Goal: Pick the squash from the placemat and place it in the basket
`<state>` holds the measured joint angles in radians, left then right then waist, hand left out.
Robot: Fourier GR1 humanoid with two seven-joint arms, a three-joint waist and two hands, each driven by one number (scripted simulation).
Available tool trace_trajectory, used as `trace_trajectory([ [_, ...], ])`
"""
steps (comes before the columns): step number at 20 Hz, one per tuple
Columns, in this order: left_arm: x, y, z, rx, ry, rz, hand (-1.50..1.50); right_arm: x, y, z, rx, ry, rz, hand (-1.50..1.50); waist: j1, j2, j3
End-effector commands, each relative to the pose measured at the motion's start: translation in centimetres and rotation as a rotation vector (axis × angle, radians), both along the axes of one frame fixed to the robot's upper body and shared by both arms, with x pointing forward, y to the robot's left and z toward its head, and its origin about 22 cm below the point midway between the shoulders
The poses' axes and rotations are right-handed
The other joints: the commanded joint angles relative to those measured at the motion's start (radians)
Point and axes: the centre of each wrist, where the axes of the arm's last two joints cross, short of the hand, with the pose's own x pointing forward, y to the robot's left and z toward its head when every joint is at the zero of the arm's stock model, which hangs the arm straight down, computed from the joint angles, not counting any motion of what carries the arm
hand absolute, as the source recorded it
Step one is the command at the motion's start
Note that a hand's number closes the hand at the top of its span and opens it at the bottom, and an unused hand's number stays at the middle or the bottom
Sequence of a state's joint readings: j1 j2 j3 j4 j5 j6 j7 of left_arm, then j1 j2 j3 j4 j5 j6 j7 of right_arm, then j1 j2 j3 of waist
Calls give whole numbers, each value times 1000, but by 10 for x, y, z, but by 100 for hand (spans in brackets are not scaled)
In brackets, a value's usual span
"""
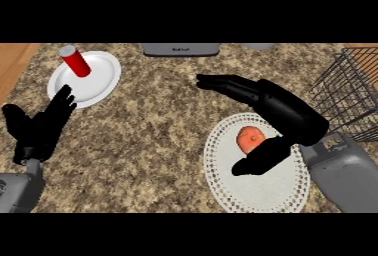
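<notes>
In the head view, the squash (250, 138) lies on the white lace-edged placemat (258, 192) at the near right of the granite surface (159, 125). It shows as a small orange lump in the far half of the mat, well apart from the wire basket (347, 90), which stands at the far right edge.

The right hand (284, 112) hangs over the squash with its fingers stretched out toward the far left and its thumb (258, 157) dropped down on the near side. The hand is spread wide and holds nothing; the squash sits in the gap between thumb and palm, and whether anything touches it cannot be told.

The step in hand looks like closing on the squash. To do it well, the hand should probably settle lower so that fingers and thumb meet opposite sides of the fruit, then curl in before lifting, and only then swing right and far toward the basket's open top.

The squash's long axis seems to run near to far, slightly tilted, with a paler patch facing up; which end is the stem cannot be told.

The left hand (40, 127) rests open at the left edge, fingers up, beside a white plate (100, 82) carrying a red cylinder (75, 61). A grey appliance (181, 49) sits at the far edge.
</notes>
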<state>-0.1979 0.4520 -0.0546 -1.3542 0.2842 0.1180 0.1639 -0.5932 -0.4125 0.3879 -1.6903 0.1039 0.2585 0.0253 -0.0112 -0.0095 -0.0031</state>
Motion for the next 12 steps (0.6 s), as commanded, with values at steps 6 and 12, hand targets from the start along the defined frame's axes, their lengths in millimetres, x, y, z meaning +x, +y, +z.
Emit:
trace_trajectory([
  [6,7,-21,4,-10,-3,-11,0,20,-32,113,-410,-92,-390,-150,11,5,1],
  [12,5,4,6,1,-1,-17,0,34,-74,138,-601,120,-232,-150,11,9,2],
])
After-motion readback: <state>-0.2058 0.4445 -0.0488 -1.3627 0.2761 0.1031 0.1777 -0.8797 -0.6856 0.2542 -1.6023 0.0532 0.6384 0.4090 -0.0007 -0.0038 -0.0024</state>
